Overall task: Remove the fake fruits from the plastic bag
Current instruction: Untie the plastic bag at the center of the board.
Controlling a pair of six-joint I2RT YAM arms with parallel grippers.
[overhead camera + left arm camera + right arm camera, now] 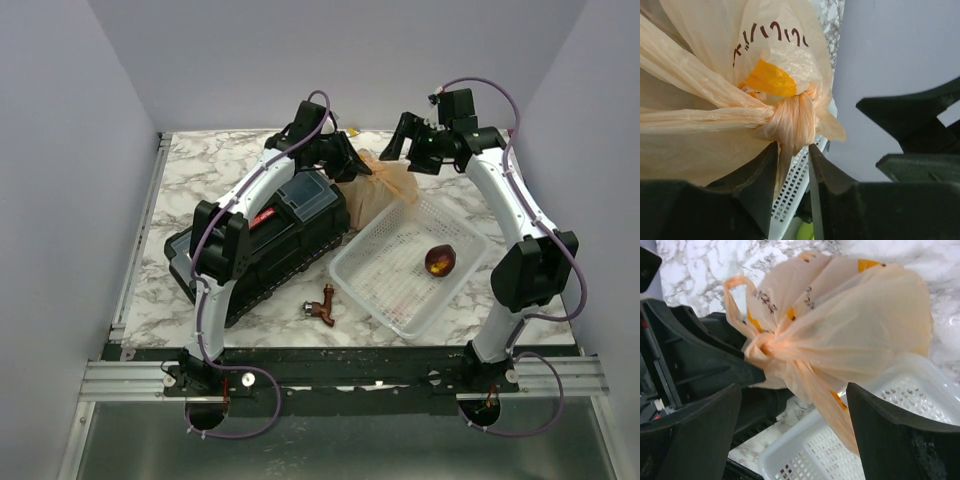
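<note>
The plastic bag is tan and knotted shut, and lies at the far left corner of the white mesh basket. The fake fruits are hidden inside it. My left gripper is at the knot. In the left wrist view its jaws stand a narrow gap apart, with the bag's tail hanging between them against one finger. My right gripper hovers behind the bag. In the right wrist view it is wide open and empty, with the bag beyond its fingers.
A maroon-brown glossy fruit lies in the basket. A black toolbox sits left of the basket under my left arm. A small brown-red object lies on the marble table near the front. Grey walls enclose the table.
</note>
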